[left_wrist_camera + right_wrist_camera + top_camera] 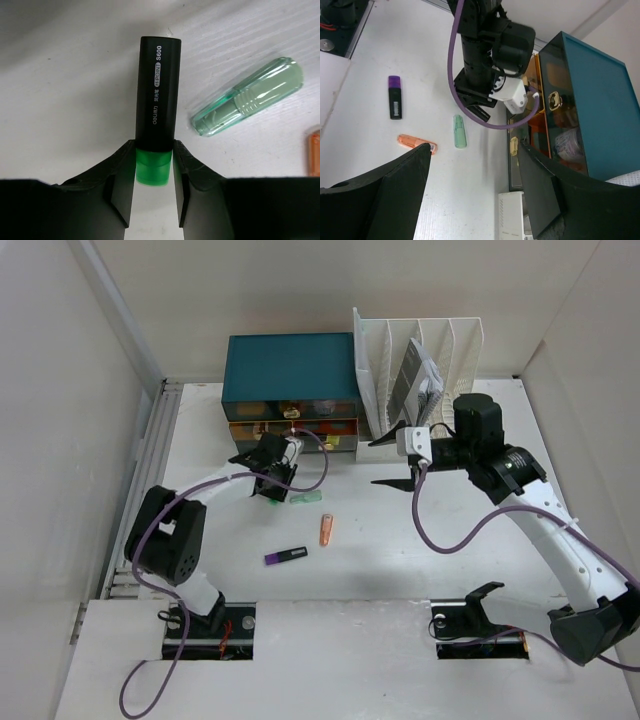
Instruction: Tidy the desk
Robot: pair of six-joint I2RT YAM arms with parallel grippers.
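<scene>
Grip: left claw (pixel 154 167) clenched on the green end of a black highlighter (pixel 159 85), with the counter (pixel 60 100) directly beneath. Highlighter judged light, rigid, smooth plastic; hold squarely across the barrel or it may slip. Translucent green item just right of claw. Right claw (pixel 475 147) released, empty, above counter.

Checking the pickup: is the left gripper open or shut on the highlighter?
Shut: fingers of the left gripper clamp the highlighter by its green end, no gap.

The black highlighter (pixel 159 90) reads "POINT S600" along its barrel — beside a "deli" brand mark.
</scene>
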